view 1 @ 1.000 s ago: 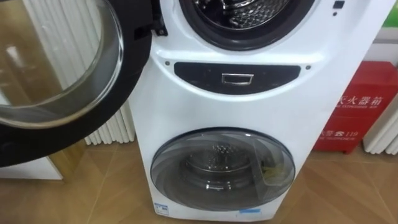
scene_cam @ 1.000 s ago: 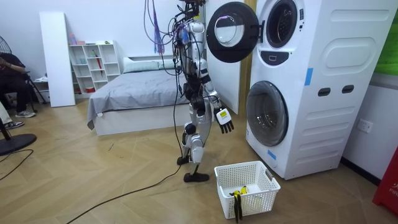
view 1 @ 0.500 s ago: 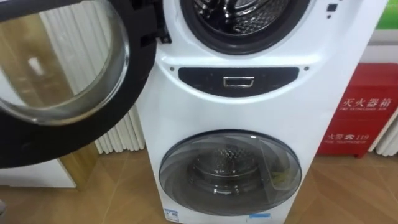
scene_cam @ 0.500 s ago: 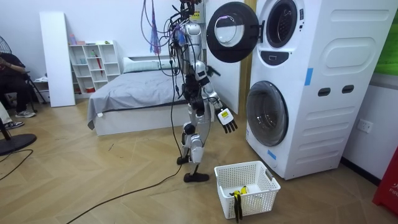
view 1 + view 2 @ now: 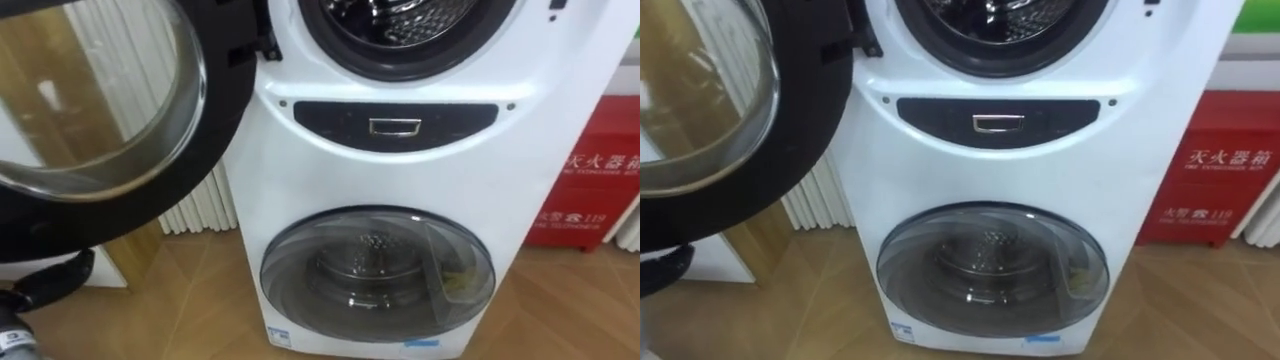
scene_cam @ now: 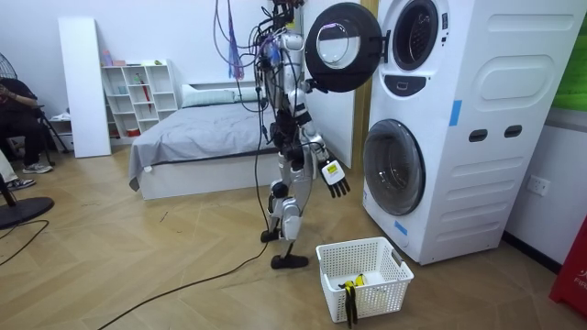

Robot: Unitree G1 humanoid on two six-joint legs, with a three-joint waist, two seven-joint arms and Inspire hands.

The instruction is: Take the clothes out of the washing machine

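I stand facing a white stacked washing machine (image 5: 400,170). The black-rimmed glass door (image 5: 110,110) of its upper drum (image 5: 405,25) is swung open to my left, and I see bare metal inside, no cloth. The lower round door (image 5: 378,272) is closed, with a yellowish patch (image 5: 455,285) behind its glass at the right. A dark part of my left arm (image 5: 50,280) comes in at the lower left, below the open door. In the room view my right hand (image 6: 336,179) hangs open at hip height, holding nothing.
A white laundry basket (image 6: 362,275) with a yellow and dark item inside stands on the wood floor by my feet. A red cabinet (image 5: 590,180) stands right of the machine and a white radiator (image 5: 195,205) left of it. A bed (image 6: 197,137) lies behind me.
The dark part of my left arm has come into view at the lower left. The eye view has shifted slightly, so the machine sits a little further right.
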